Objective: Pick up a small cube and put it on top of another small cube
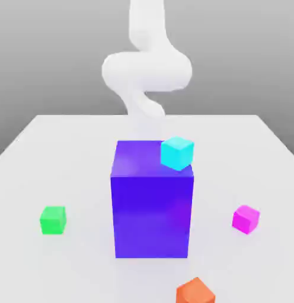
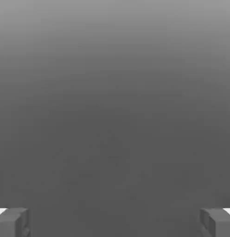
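The small magenta cube rests on the white table at the exterior view's right. At the exterior view's left lies the small green cube, on the far side of the big block from the magenta one. My white arm rises behind the block, and its hand is hidden in that view. In the hand view my gripper is open, its grey fingertips wide apart with nothing between them. That view holds only a plain grey background and neither cube.
A tall blue-purple block stands mid-table between the two cubes. A small cyan cube sits on its top, at the corner toward the exterior view's right. A small orange cube lies at the table's front edge.
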### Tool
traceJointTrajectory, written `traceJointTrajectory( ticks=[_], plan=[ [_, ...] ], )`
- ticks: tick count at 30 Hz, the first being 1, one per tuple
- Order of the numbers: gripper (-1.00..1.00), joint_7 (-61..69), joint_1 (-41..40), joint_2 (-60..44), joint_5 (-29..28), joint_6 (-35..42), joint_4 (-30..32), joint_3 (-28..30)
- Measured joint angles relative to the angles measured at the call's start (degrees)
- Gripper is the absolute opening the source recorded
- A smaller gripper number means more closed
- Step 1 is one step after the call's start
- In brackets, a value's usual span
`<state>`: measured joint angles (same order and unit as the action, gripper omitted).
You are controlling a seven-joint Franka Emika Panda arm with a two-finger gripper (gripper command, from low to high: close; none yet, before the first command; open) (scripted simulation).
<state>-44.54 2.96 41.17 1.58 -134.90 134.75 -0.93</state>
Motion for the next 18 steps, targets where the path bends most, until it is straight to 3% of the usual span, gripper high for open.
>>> traceJointTrajectory(
  ticks=[11,18],
  plan=[
    [0.0,4.83,13.36,-23.58,5.59,-15.45,14.24,-8.57],
    [0.0,2.34,20.14,-38.23,1.46,-25.24,23.13,-15.76]
  ],
)
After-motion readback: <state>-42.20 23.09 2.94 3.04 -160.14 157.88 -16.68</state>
